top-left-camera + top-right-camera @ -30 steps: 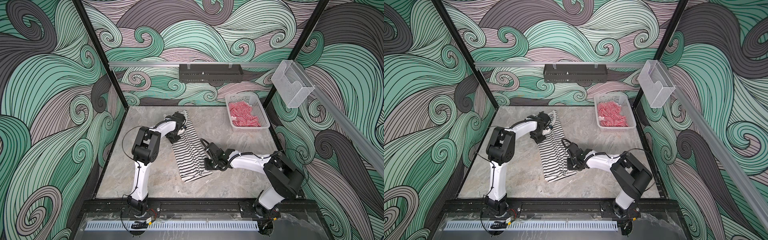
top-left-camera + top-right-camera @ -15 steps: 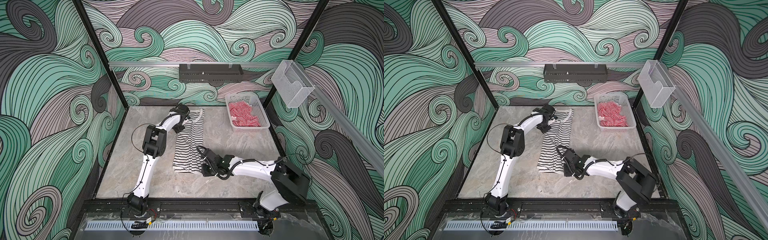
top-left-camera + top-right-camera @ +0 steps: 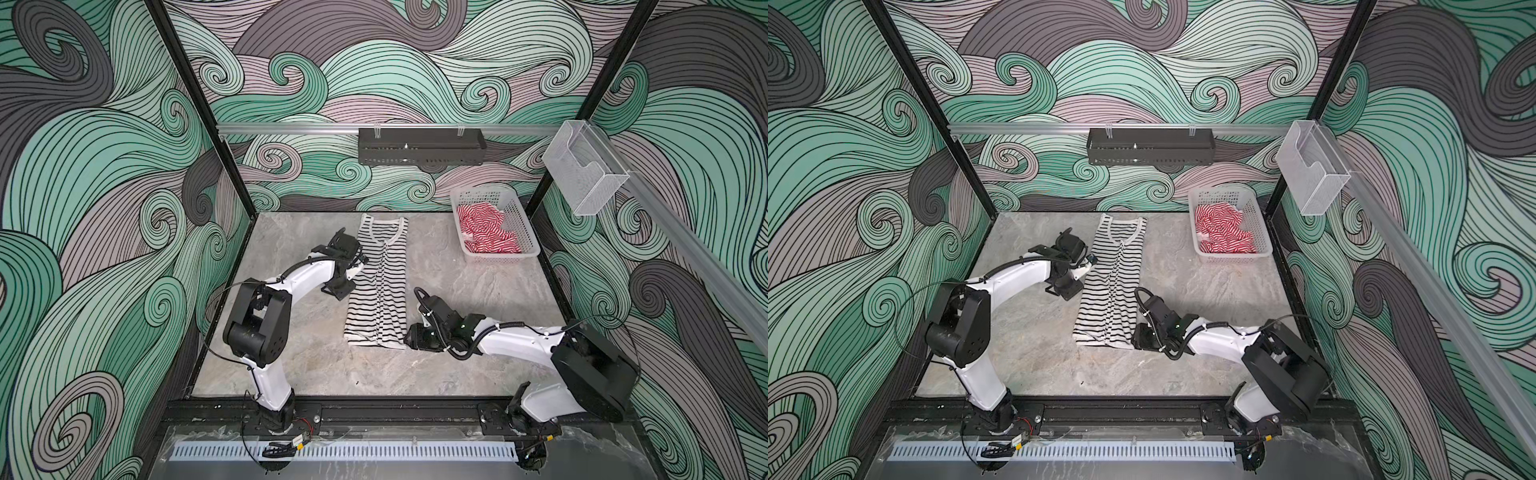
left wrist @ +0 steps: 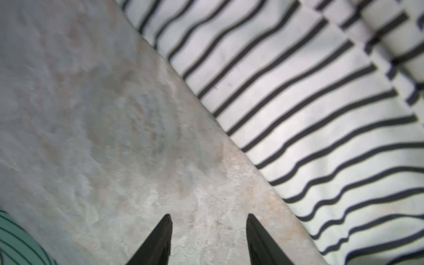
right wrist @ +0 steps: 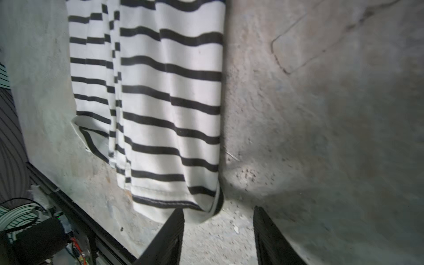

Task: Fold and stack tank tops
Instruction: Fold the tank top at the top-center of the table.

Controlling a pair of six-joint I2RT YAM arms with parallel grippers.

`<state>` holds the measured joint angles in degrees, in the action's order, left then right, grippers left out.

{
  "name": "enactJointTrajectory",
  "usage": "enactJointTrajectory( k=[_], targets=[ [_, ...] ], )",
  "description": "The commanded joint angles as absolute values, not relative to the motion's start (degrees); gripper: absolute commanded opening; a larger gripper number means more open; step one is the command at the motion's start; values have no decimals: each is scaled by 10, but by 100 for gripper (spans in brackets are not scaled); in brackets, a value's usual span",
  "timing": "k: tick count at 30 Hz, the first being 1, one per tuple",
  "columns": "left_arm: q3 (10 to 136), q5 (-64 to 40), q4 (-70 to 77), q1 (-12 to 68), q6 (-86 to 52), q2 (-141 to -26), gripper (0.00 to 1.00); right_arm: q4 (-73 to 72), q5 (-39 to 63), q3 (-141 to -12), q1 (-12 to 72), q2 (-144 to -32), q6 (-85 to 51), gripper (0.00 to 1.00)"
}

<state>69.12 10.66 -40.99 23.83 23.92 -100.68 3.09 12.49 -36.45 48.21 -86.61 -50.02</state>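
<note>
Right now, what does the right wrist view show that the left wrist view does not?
Only the right wrist view shows the bottom hem of the black-and-white top, with its folded layers, and the black frame rail at the table's edge. Only the left wrist view shows one long side edge of that top, with no hem in sight. Both show the striped top lying on the grey table and an open gripper with nothing between its fingers: the right gripper and the left gripper.

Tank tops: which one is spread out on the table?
The black-and-white tank top, lying flat as a long strip on the table; the red-and-white tank top sits crumpled inside the white basket.
</note>
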Motion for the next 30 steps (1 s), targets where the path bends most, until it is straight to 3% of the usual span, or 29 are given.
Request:
enactJointTrajectory(
  k=[1, 5, 13, 18, 20, 30],
  targets=[
    [622, 81, -357, 249, 240, -975, 57, -35, 178, -355, 482, -915, -542, 53],
    [553, 81, -321, 253, 245, -938, 58, -23, 192, -362, 482, -947, -545, 52],
    [500, 0, -345, 258, 276, -865, 58, 27, 199, -369, 482, -933, -523, 38],
    [482, -34, -358, 272, 290, -824, 59, 23, 204, -378, 482, -936, -523, 10],
    [477, -39, -362, 279, 294, -817, 60, 22, 205, -384, 482, -935, -522, 4],
    [451, -34, -371, 317, 326, -801, 61, 93, 191, -399, 455, -873, -486, 0]
  ],
)
